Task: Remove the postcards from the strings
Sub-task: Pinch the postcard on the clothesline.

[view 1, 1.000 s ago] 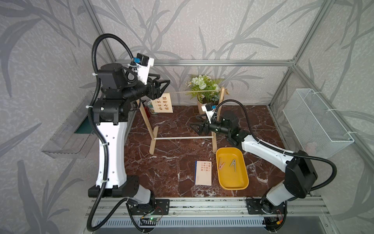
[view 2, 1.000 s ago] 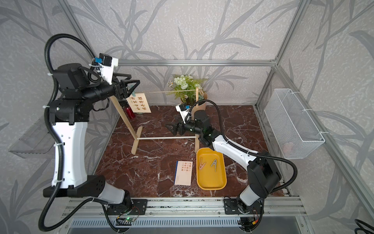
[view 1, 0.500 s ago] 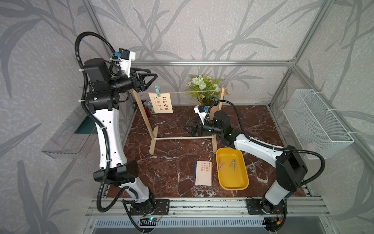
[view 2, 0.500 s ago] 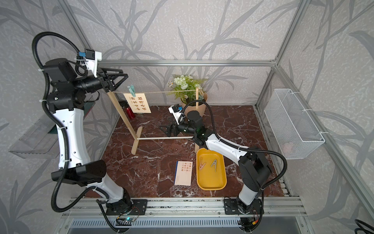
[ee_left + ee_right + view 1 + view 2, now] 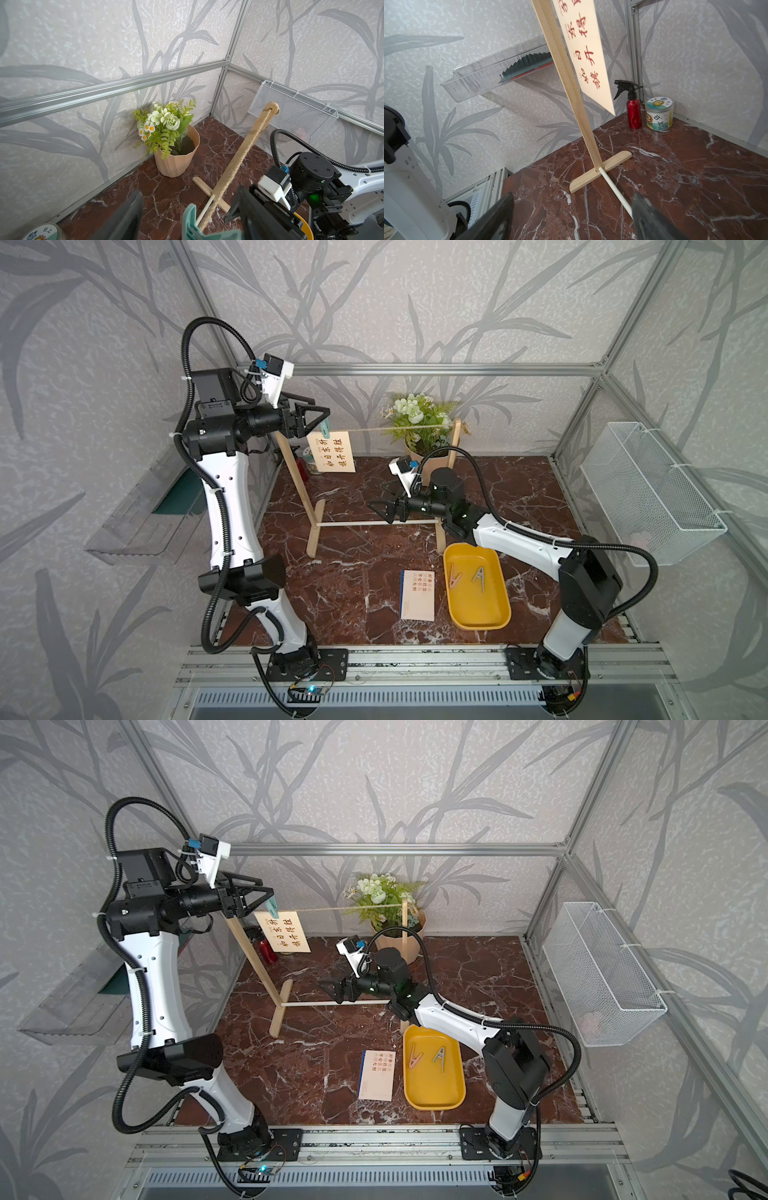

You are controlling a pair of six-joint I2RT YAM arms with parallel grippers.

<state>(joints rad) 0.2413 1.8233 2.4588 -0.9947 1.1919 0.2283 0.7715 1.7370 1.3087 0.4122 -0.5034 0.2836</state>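
A cream postcard [image 5: 332, 452] with red calligraphy hangs from the tan string [image 5: 395, 429] near the left post, held by a teal clothespin [image 5: 326, 431]. My left gripper [image 5: 319, 419] is open, and the teal clothespin [image 5: 192, 225] stands between its fingers [image 5: 124, 218] without touching them, in the left wrist view. Two more postcards [image 5: 417, 595] lie stacked on the table, cream over blue. My right gripper [image 5: 380, 510] is open and empty, high above the white dowel [image 5: 614, 189]. The hanging postcard [image 5: 585, 52] shows above it in the right wrist view.
A yellow tray [image 5: 478, 610] with two clothespins sits beside the stack. A potted plant [image 5: 419, 427] stands behind the right post. A red spray bottle [image 5: 634, 110] and a jar [image 5: 658, 114] sit in the back left corner. A wire basket [image 5: 648, 489] hangs on the right wall.
My left gripper drew back up and left off the clothespin, then returned around it with wider jaws. My right gripper slid left along the dowel.
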